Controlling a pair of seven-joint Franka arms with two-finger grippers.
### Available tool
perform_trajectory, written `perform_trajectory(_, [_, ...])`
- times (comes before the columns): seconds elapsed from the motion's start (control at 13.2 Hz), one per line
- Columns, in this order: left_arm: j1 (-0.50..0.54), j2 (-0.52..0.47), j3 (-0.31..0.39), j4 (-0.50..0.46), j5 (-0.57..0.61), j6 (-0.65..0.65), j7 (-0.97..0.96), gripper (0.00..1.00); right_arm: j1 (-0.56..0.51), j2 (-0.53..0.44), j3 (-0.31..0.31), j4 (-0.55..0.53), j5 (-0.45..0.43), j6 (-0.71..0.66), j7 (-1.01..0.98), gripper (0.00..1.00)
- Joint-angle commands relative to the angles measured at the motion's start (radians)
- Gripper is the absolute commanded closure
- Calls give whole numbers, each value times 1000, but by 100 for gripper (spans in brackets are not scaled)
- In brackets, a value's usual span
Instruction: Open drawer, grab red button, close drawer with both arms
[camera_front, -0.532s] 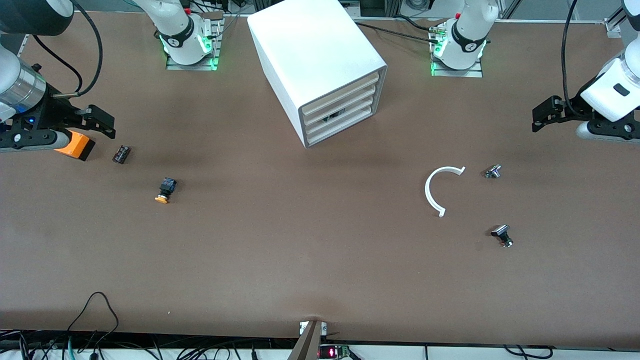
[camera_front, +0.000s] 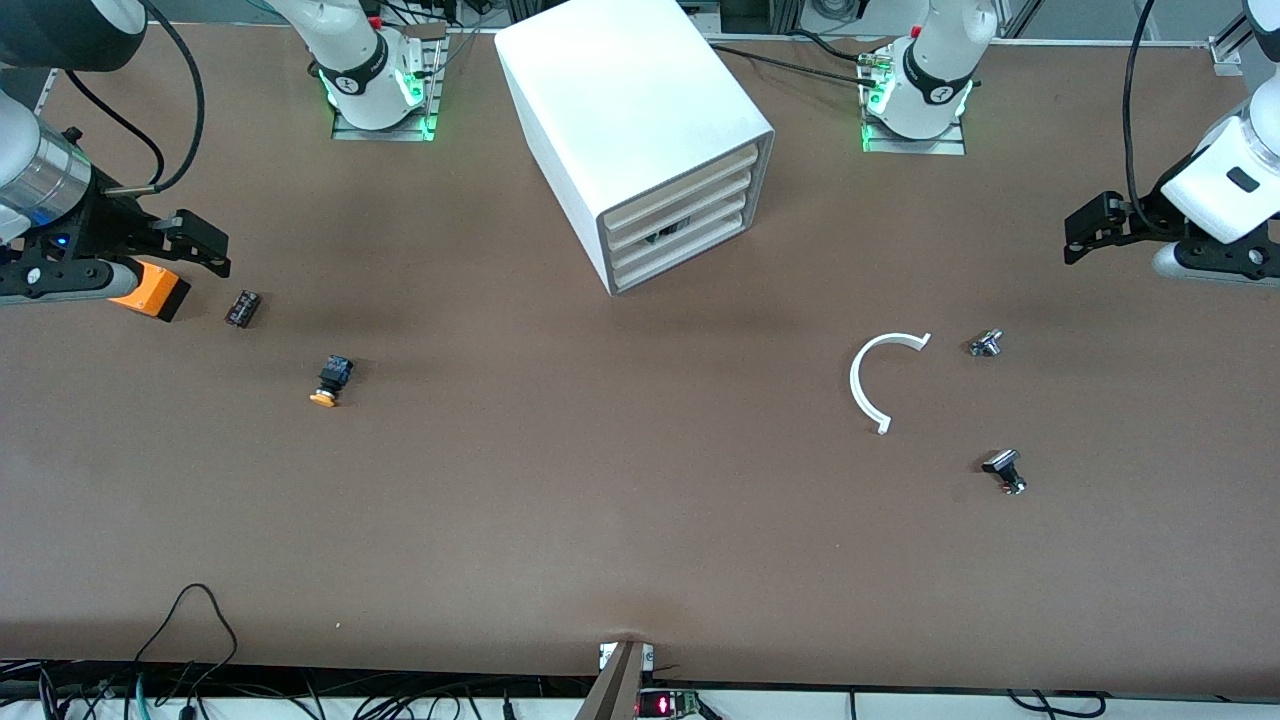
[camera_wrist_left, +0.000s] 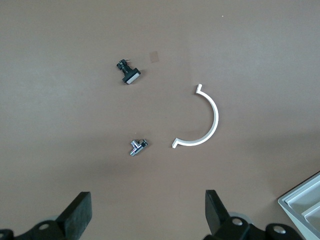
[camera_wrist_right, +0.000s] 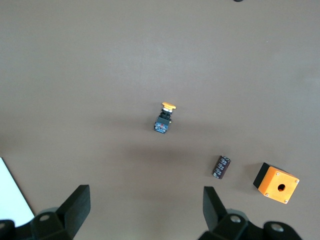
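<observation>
A brown worktop (camera_front: 600, 500) carries a white cabinet (camera_front: 630, 110) at the edge where the arm bases stand, its four drawers shut. Toward the right arm's end lie an orange box (camera_front: 152, 290) with a hole, a small black part (camera_front: 242, 308) just beside it, and an orange-capped button (camera_front: 330, 381) nearer the front edge. Toward the left arm's end lie a white half-ring (camera_front: 872, 380), a small metal fitting (camera_front: 986, 343) and a black-capped part (camera_front: 1005, 470).

Left end effector (camera_front: 1085, 232) and right end effector (camera_front: 200, 245) — both high, fingers spread, empty.
</observation>
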Motion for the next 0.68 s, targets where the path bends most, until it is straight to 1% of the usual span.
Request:
perform_trajectory(0.0, [0, 16, -1, 30, -15, -32, 0, 0, -13, -1, 9, 6, 21, -1, 2, 0])
perform_trajectory(0.23, [0, 16, -3, 29, -18, -66, 0, 0, -13, -1, 7, 6, 23, 5, 7, 0])
perform_trajectory(0.53, [0, 16, -1, 31, -93, -147, 2, 0, -15, 3, 7, 12, 20, 2, -8, 0])
perform_trajectory(0.61, [0, 16, -1, 31, -126, -173, 2, 0, -16, 3, 6, 18, 17, -7, -19, 0])
